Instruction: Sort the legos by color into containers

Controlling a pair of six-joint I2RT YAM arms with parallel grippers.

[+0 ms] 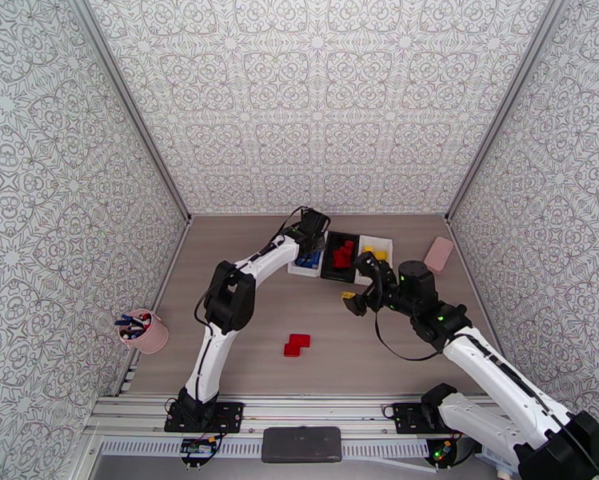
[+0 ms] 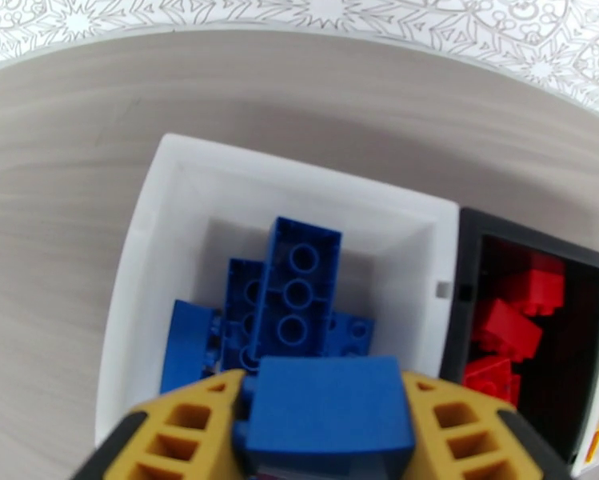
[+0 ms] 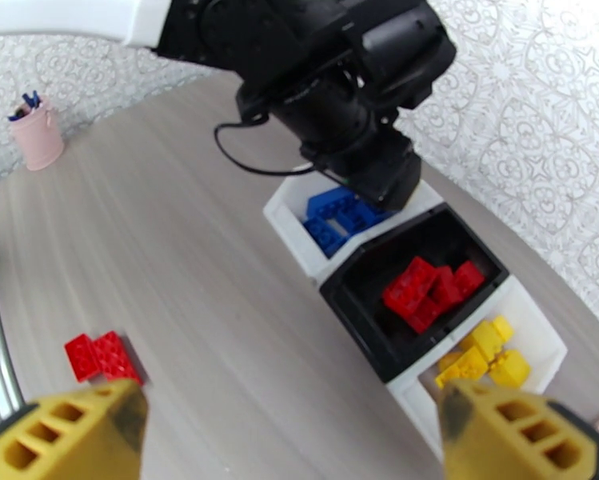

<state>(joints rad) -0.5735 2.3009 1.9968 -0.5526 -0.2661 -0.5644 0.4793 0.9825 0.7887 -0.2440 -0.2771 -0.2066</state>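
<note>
Wood-grain table [image 1: 243,354], left pincer [image 2: 323,394] gripping blue lego [image 2: 323,422]

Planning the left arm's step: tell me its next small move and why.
Probably open the left tool to release the blue plastic brick it grips: it hangs over the white rectangular bin that already holds other blue studded bricks.

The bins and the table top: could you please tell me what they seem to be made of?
The white bins and the black bin look like moulded plastic: thin, smooth walls, slight sheen. The table top shows matte grey-brown wood grain, possibly laminate rather than solid wood.
</note>
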